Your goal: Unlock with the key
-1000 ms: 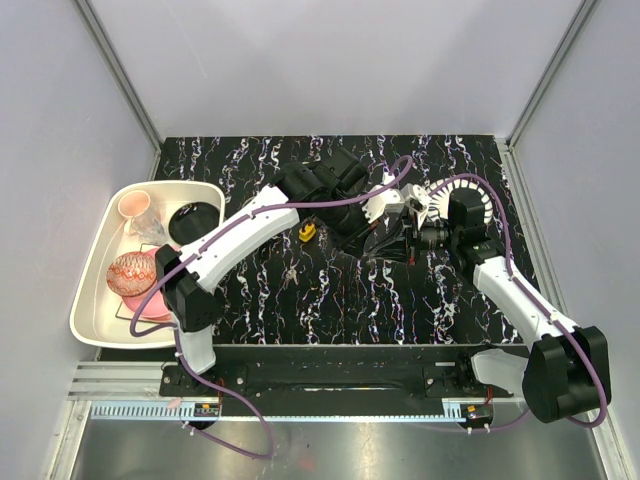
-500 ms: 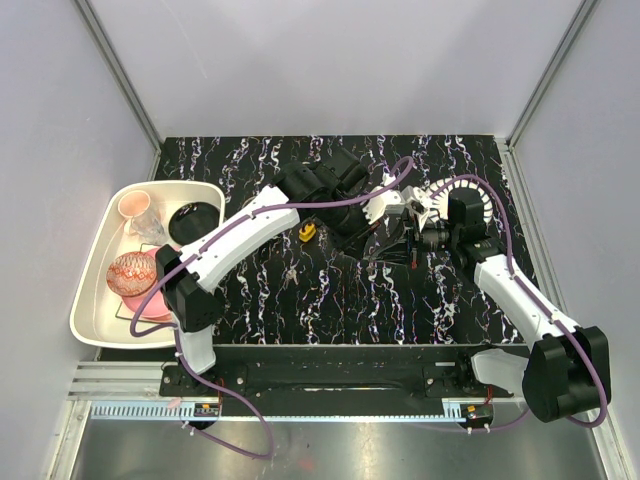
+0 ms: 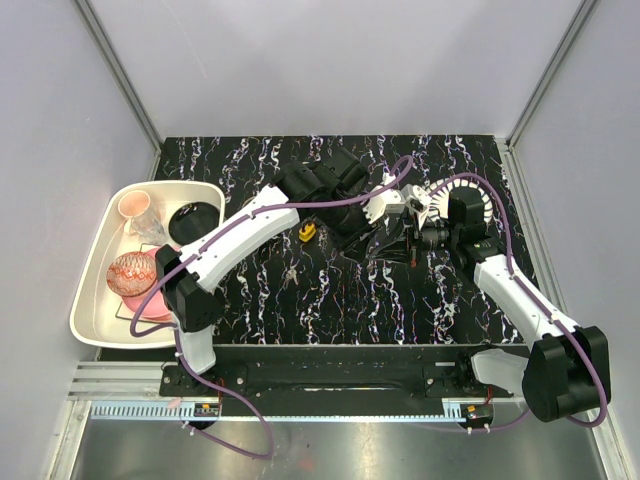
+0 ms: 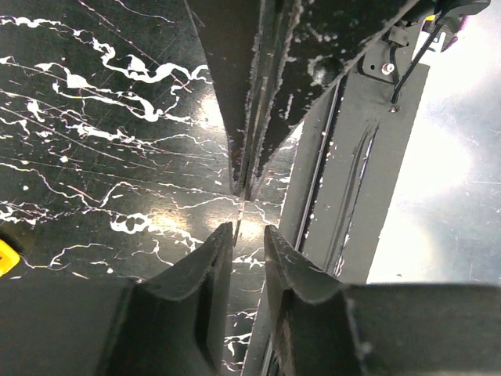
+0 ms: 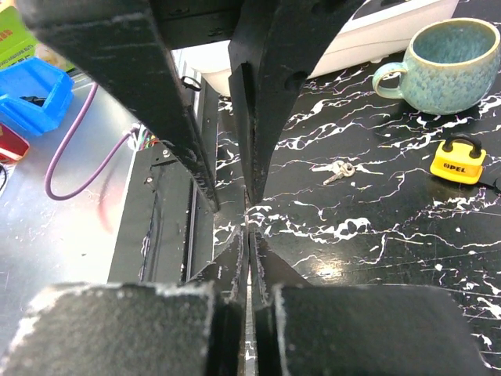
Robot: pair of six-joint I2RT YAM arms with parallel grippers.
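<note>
Right wrist: yellow padlock (image 5: 458, 163), keys (image 5: 338, 169) poss. two; right gripper (image 5: 249, 235) closed, left gripper (image 4: 246, 229) ajar.

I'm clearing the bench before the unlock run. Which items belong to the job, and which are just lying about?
Job: small yellow padlock; silver keys on a ring.
Lying about: speckled teal ceramic mug; white plastic tray; blue plastic bin.

On my overhead feed both arms are white shells between chunky black joint housings: the left arm (image 3: 245, 228), and the right arm (image 3: 520, 298), whose biggest black joint (image 3: 566, 375) sits at five o'clock. A purple cable (image 3: 330, 204) loops along each. My left gripper (image 4: 243, 235) and right gripper (image 5: 249, 243) have matte black wedge fingers (image 4: 211, 266), scuffed white.
</note>
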